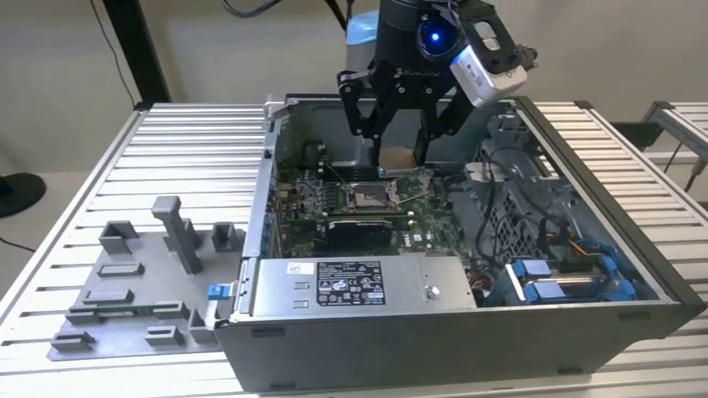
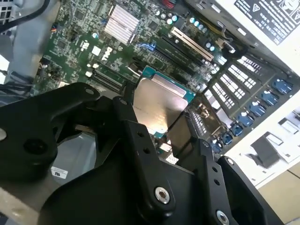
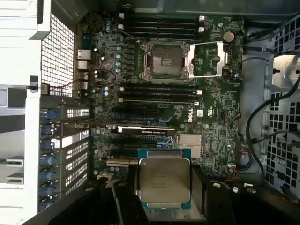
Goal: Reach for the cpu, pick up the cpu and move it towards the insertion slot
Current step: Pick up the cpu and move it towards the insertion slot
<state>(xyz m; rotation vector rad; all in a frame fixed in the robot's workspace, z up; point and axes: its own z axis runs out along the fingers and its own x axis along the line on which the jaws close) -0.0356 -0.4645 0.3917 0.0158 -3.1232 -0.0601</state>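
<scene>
Your pincer (image 1: 396, 148) is clamped on the cpu (image 1: 395, 157), its black fingers (image 3: 125, 202) pressing the chip's opposite edges; in both wrist views the cpu (image 3: 164, 182) (image 2: 158, 104) sits between them with its pale silvery top facing the cameras and a thin teal border showing around it. In the exterior view you hold it in the air inside the open computer case (image 1: 619, 274), above the green motherboard (image 1: 332, 199) and just behind the insertion slot (image 1: 369, 196), apart from it. In the first wrist view the insertion slot (image 3: 165, 60) lies well ahead of the chip, its metal frame swung open beside it and the darker centre exposed, with rows of black memory slots (image 3: 159, 93) on either side. A finned silver heatsink (image 3: 190, 144) stands near the cpu on the board. There is white lettering printed on the board and a label (image 1: 348, 283) with dense print and symbols on the grey power supply box (image 1: 443, 286) at the case's front, but you cannot read the print. On the ribbed metal worktop (image 1: 188, 157), toward the exterior view's left, rests a grey fixture plate (image 1: 122, 307) with upright blocks, well apart from the pincer.
</scene>
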